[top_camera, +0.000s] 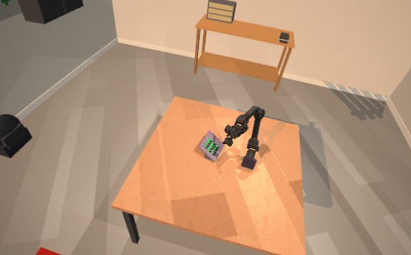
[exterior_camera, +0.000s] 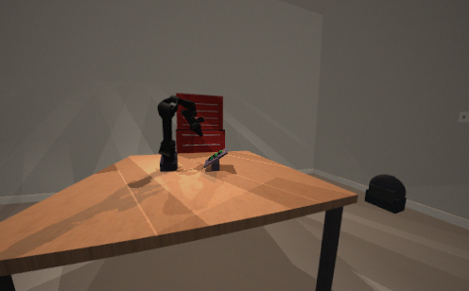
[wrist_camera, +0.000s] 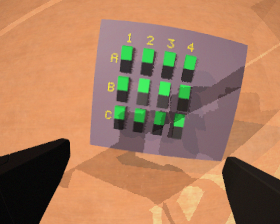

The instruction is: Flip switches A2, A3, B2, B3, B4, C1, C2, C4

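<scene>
in the wrist view, the claw (top_camera: 227,141) (exterior_camera: 200,133) (wrist_camera: 148,159) hangs with its fingers wide apart, near the tilted purple panel (top_camera: 205,142) (exterior_camera: 207,163) (wrist_camera: 163,34) on the wooden table (top_camera: 166,178) (exterior_camera: 241,203) (wrist_camera: 36,90), well inside the edges; yellow print reads 1 to 4 across, a, b, c down.

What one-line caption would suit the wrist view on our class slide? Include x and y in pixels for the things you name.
Open claw (wrist_camera: 148,159) facing a panel (wrist_camera: 166,30) of twelve green-and-black switches.

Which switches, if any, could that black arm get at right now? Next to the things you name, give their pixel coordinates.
Probably all: nothing visible stands between the open fingers (top_camera: 227,141) (exterior_camera: 200,134) and the tilted panel (top_camera: 201,146) (exterior_camera: 207,164) (wrist_camera: 166,35), though exact reach is uncertain.
</scene>
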Controlling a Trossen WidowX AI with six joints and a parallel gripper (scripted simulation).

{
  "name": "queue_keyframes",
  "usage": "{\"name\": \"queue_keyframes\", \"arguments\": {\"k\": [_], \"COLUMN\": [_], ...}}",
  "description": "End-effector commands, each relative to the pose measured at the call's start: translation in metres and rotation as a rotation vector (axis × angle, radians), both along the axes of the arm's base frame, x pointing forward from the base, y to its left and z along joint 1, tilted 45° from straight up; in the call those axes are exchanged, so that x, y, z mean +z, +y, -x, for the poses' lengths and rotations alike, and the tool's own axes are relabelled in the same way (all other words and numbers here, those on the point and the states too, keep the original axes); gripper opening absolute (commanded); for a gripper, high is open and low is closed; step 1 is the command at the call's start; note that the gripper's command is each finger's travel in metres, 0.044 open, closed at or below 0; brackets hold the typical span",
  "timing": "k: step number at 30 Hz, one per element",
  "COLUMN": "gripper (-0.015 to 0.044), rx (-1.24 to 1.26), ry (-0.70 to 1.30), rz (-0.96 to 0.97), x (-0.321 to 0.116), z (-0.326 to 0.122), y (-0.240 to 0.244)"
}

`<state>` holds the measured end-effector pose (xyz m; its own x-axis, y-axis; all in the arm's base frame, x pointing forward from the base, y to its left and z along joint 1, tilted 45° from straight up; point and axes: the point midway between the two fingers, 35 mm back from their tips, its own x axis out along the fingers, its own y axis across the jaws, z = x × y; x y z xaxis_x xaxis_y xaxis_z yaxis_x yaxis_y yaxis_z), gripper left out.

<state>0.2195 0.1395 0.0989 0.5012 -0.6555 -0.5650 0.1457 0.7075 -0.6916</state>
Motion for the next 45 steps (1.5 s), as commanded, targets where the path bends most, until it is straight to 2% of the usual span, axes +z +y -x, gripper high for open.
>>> {"name": "queue_keyframes", "arguments": {"k": [1,9,15,21,45], "gripper": [0.0374,0.0164,0.0006,0.0000,0.0000], "rx": [0.000,-0.030,-0.034,-0.052,-0.052], "ry": [0.001,-0.007,-0.011,0.006,0.005], "rz": [-0.001,-0.004,0.001,-0.002,-0.001], "x": [-0.001,-0.036,-0.038,-0.057,-0.070], "z": [-0.002,-0.089,-0.096,-0.114,-0.125], "y": [0.000,-0.044,-0.050,-0.074,-0.090]}}
